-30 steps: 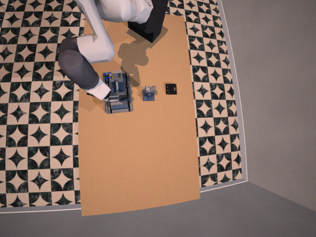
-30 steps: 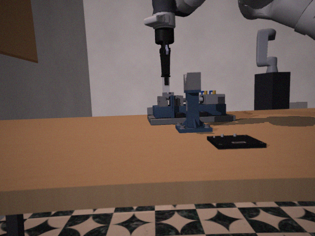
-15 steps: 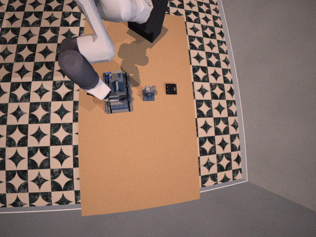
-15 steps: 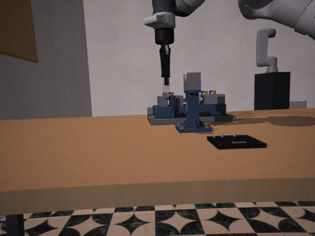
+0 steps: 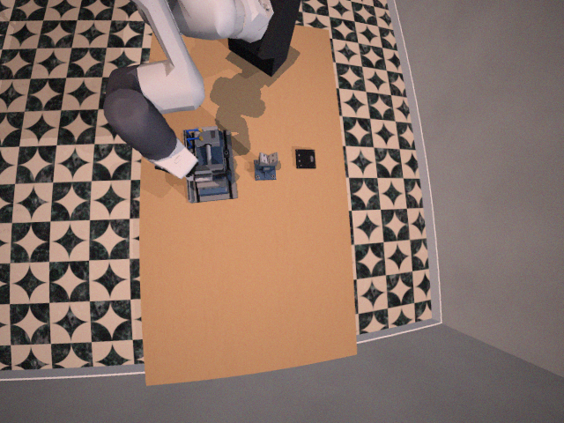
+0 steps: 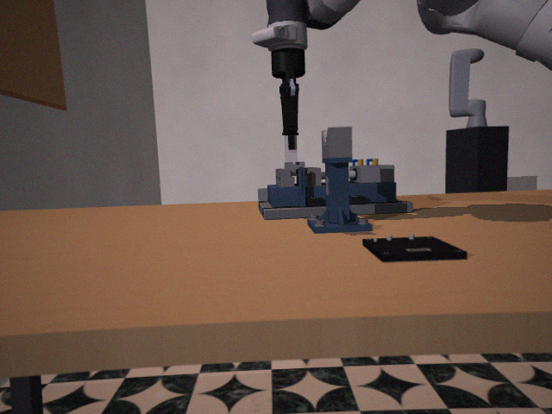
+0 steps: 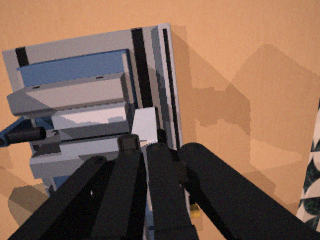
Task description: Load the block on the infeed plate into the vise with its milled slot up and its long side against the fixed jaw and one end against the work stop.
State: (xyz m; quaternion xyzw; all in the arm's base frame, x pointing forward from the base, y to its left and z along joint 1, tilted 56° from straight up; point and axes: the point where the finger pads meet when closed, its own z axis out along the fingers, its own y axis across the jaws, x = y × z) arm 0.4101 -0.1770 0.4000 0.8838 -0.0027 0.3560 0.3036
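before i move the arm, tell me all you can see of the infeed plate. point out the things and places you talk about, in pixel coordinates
The infeed plate [image 5: 300, 165] [image 6: 418, 254] is a thin, square, black slab lying flat on the table beyond the V-block from the vise. Small light pegs stand up from it, and a pale grey oblong mark sits toward one edge. No block rests on it, and the gripper is well away.

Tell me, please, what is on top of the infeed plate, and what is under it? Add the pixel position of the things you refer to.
The black infeed plate [image 5: 302, 164] [image 6: 401, 254] carries small pale pins [image 6: 389, 237] and a pale oblong mark [image 5: 312, 159] [image 6: 417, 249], with no block on it. Tabletop surrounds it; whatever it covers underneath cannot be seen.
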